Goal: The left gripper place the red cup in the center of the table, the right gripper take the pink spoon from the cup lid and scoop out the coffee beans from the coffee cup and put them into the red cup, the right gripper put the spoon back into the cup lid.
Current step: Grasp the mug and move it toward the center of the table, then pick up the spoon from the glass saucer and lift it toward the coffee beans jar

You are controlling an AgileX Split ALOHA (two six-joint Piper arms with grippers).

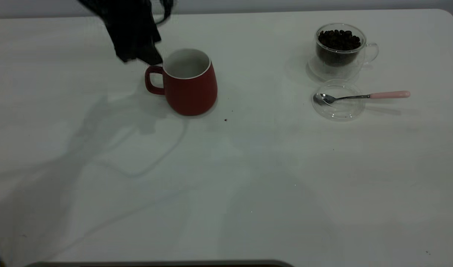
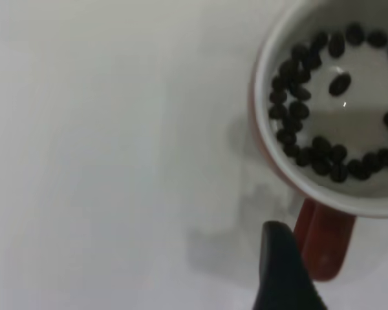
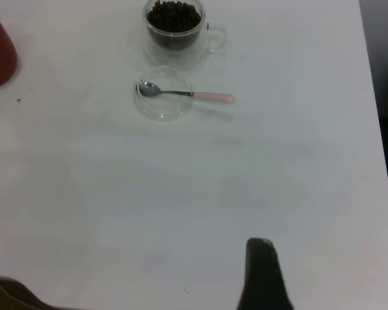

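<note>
The red cup [image 1: 191, 87] stands upright on the table [image 1: 248, 178], left of the middle, handle [image 1: 152, 79] towards the left. My left gripper [image 1: 150, 57] hangs just above and behind that handle. In the left wrist view one finger [image 2: 281, 265] sits close beside the handle [image 2: 323, 245], with no second finger in view, and several coffee beans [image 2: 297, 129] lie inside the cup. The coffee cup [image 1: 339, 50], full of beans, stands at the far right. The pink spoon [image 1: 389, 94] lies with its bowl on the cup lid [image 1: 337, 107]. Only one finger [image 3: 262, 271] of my right gripper shows, far from the spoon [image 3: 213, 97].
A few dark specks [image 1: 225, 119] lie on the table near the red cup. A dark strip [image 1: 159, 264] runs along the table's near edge. The table's right edge [image 3: 375, 129] shows in the right wrist view.
</note>
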